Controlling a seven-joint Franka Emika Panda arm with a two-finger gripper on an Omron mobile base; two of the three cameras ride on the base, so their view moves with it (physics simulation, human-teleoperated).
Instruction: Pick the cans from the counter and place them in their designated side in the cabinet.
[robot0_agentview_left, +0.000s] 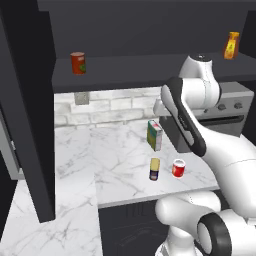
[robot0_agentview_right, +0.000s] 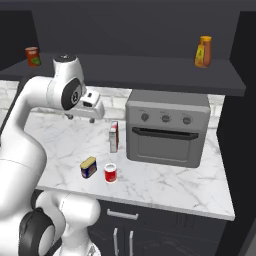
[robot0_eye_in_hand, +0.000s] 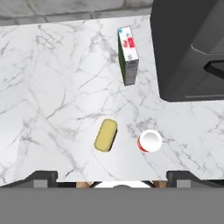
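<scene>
The fingers (robot0_eye_in_hand: 113, 175) are spread wide apart above the desk (robot0_eye_in_hand: 65, 96), holding nothing. Beside the oven (robot0_agentview_right: 167, 130), the yellow-topped tin (robot0_eye_in_hand: 106, 135) and the red can (robot0_eye_in_hand: 150, 141) are seen near each other, the carton (robot0_eye_in_hand: 127, 54) standing behind them.

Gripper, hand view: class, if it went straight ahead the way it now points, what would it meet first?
Probably bare counter: the open gripper looks down on it, yellow-topped tin nearest the line; depth unclear.

The glossy white, rounded robot arm (robot0_agentview_left: 227, 150) is showing dark grey joint bands, a black strip along one link, and a bulbous white base.
</scene>
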